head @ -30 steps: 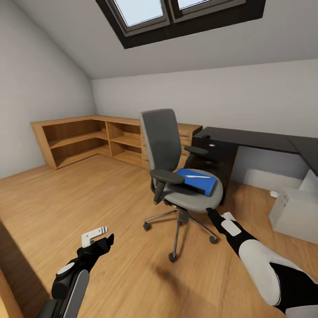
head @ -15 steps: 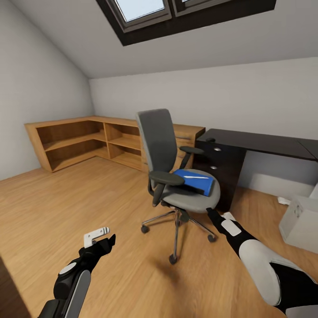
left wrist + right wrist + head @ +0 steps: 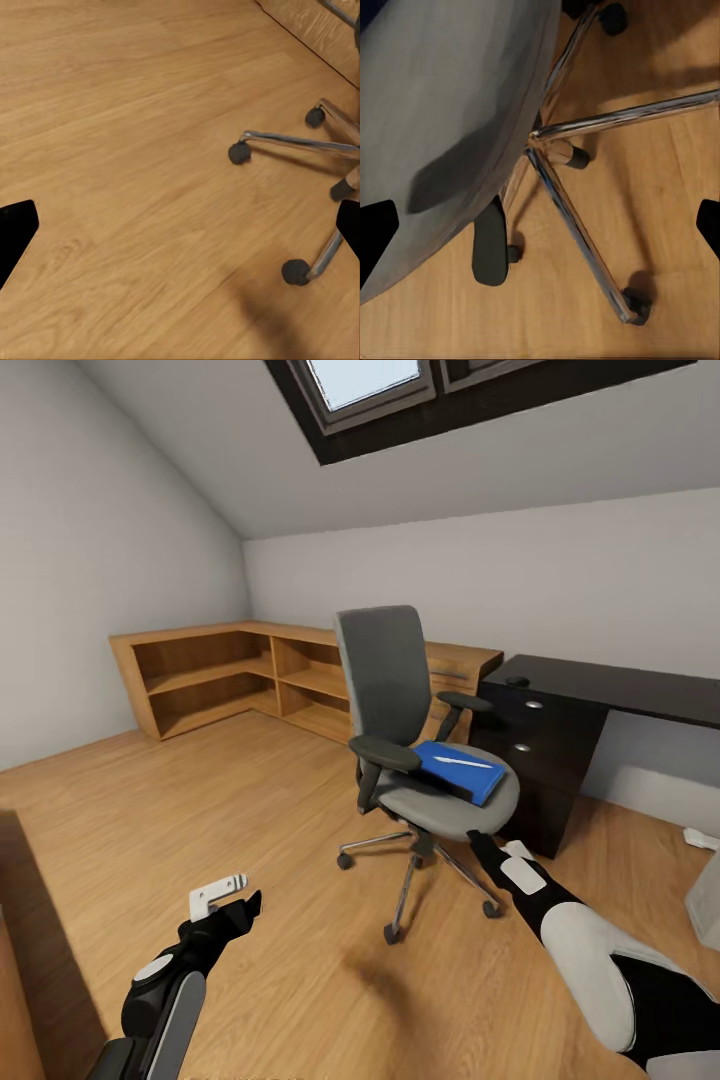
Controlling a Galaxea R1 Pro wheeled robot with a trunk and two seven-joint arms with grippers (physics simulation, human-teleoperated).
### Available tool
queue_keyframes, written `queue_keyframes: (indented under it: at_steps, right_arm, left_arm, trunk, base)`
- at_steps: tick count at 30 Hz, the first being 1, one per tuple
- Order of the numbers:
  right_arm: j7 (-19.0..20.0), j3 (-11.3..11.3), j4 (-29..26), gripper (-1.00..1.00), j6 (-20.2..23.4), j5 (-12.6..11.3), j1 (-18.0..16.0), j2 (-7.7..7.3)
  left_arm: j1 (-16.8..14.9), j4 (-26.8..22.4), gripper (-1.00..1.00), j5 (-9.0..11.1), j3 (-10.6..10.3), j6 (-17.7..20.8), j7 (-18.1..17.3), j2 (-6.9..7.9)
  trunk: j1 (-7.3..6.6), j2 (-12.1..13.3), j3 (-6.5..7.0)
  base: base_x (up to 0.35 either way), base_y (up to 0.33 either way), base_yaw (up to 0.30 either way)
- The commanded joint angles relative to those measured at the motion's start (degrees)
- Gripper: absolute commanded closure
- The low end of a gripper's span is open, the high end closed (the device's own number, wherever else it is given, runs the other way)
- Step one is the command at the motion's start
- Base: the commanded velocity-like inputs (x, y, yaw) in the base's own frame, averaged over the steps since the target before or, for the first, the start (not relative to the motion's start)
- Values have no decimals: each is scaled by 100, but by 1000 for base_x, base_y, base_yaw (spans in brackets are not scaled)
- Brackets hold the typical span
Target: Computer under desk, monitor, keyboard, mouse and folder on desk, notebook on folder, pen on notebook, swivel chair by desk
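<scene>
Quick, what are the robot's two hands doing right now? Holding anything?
Left gripper: open, holding nothing, over the floor.
Right gripper: open, holding nothing, just above the front edge of the swivel chair seat.

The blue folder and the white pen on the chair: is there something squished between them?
No. In the head view the white pen rests directly on the blue folder.

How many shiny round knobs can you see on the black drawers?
2. The upper knob is near the top of the black drawer unit; the lower knob is just beneath. Another may hide behind the swivel chair.
</scene>
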Motion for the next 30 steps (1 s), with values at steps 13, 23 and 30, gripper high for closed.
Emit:
queue_keyframes:
  at_steps: [13, 23, 30]
  right_arm:
    - [-26, 20, -23, -100, 30, -56, 1, -32]
    - [-24, 20, -34, -100, 30, -56, 1, -41]
    - [-24, 20, -38, -100, 30, -56, 1, -53]
  left_arm:
    - [-4, -5, -100, 60, -83, 15, 42, -4]
    - [-3, -5, -100, 52, -126, 13, 50, -6]
    - [-5, -5, -100, 51, -149, 13, 50, -6]
  trunk:
    - [-1, -2, -6]
    - [-1, -2, -6]
    - [-11, 3, 83]
  base:
    - [0, 0, 116]
    - [0, 0, 1]
    - [0, 0, 0]
